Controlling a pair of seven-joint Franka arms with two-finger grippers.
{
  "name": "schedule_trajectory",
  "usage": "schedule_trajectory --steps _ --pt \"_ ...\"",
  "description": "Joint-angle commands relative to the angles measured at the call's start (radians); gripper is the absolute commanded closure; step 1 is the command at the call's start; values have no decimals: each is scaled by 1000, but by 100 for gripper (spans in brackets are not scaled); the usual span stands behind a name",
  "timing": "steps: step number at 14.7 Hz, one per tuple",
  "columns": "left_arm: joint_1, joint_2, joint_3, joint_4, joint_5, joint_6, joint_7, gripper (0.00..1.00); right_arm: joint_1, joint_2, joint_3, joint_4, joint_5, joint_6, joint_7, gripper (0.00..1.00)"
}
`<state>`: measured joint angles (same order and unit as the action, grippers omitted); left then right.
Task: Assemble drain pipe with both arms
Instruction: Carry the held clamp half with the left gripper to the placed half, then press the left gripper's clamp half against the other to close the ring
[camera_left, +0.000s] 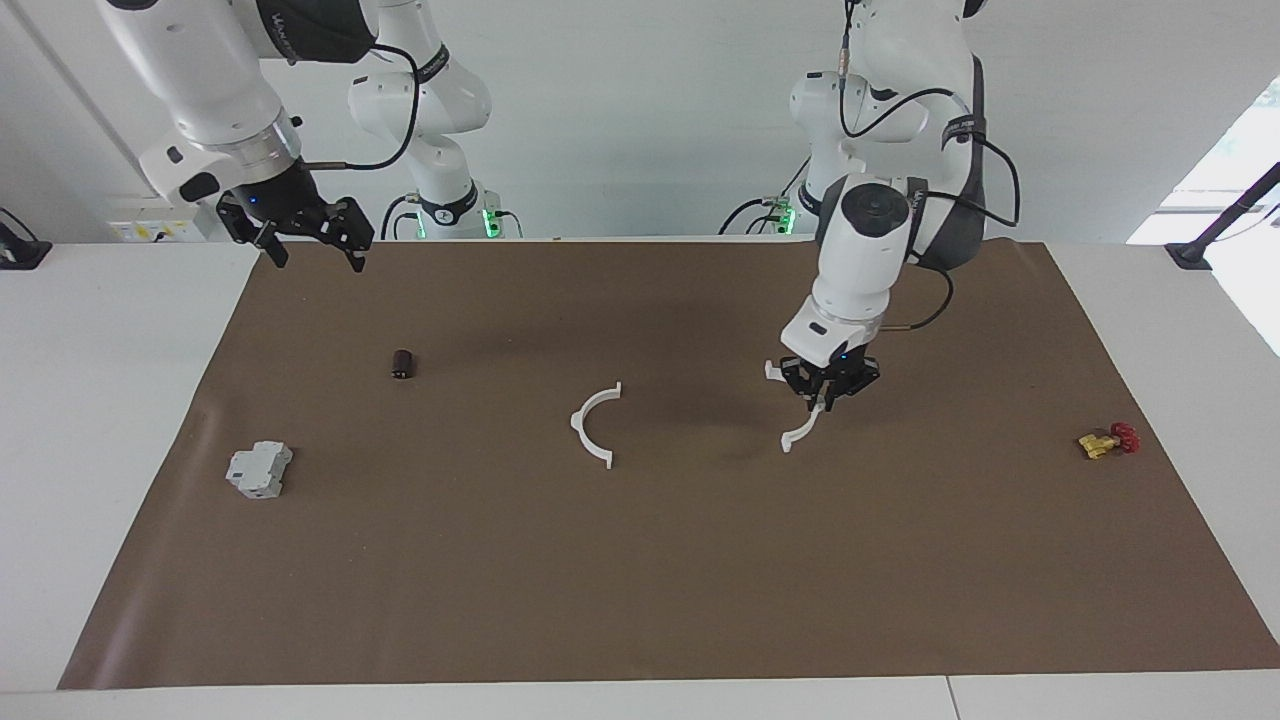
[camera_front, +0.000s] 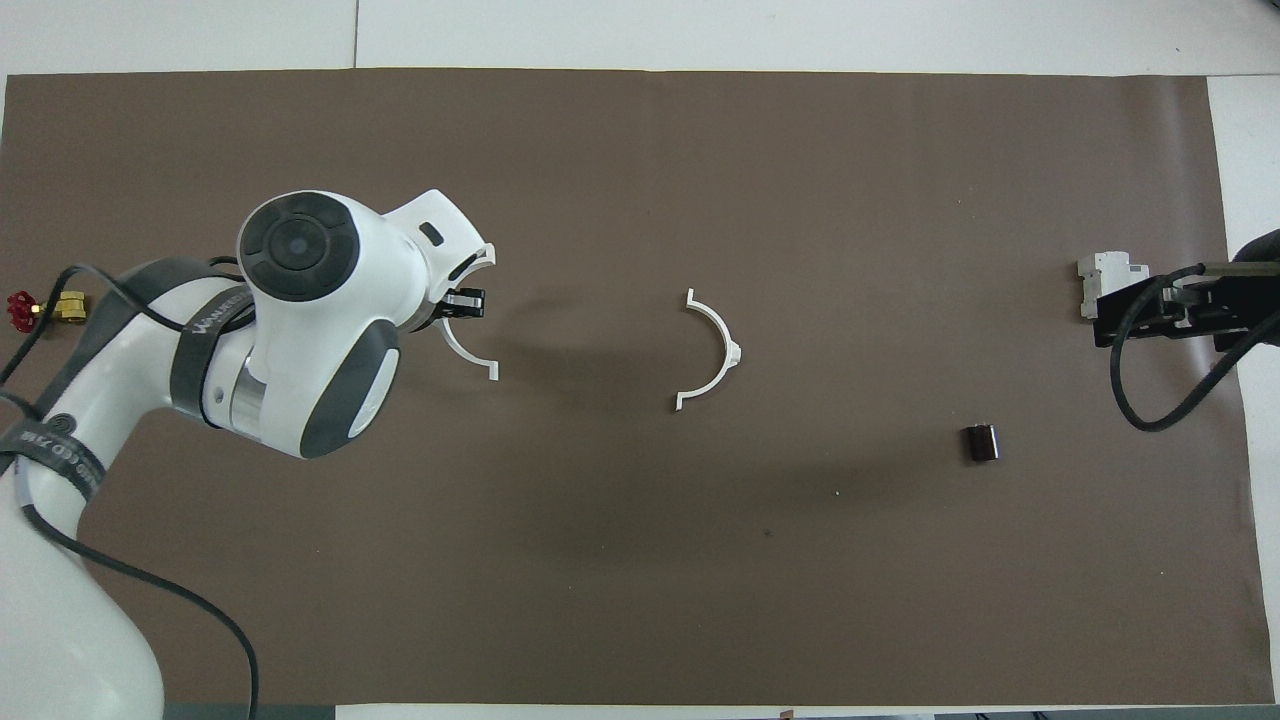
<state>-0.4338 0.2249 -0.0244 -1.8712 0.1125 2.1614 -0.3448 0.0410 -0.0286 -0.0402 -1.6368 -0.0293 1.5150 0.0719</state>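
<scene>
Left pincer (camera_left: 828, 389) in the air with one white half-ring (camera_left: 800, 425), seemingly closed around it, toward the counter's left-arm edge; second half-ring (camera_left: 594, 425) lies mid-counter; right pincer (camera_left: 312, 232) waits open, raised; a thin-arc grip may slip, misaligning the tabs

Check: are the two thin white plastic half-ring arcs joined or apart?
Apart: one arc lies alone mid-mat; the other sits at the left claw.
</scene>
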Motion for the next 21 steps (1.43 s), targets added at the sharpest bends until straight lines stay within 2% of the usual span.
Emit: schedule_trajectory --steps 1,3,5,8,11,21 --pt "-91 160 18 177 39 -78 -81 100 -18 3 8 8 -6 4 -35 0" --pt "-134 232 20 253 58 -81 -120 100 -21 3 8 11 -8 10 -46 0" --pt "-172 276 21 286 55 -77 -135 100 -27 3 2 9 -6 10 -73 0" --pt "-190 301 20 303 45 -61 -172 100 -29 3 2 11 -6 10 -73 0" --pt "-246 372 23 360 49 -51 -177 100 -49 3 2 8 -4 11 -75 0" --pt "-293 370 23 354 65 -23 -233 100 -53 -1 2 3 -3 14 -73 0"
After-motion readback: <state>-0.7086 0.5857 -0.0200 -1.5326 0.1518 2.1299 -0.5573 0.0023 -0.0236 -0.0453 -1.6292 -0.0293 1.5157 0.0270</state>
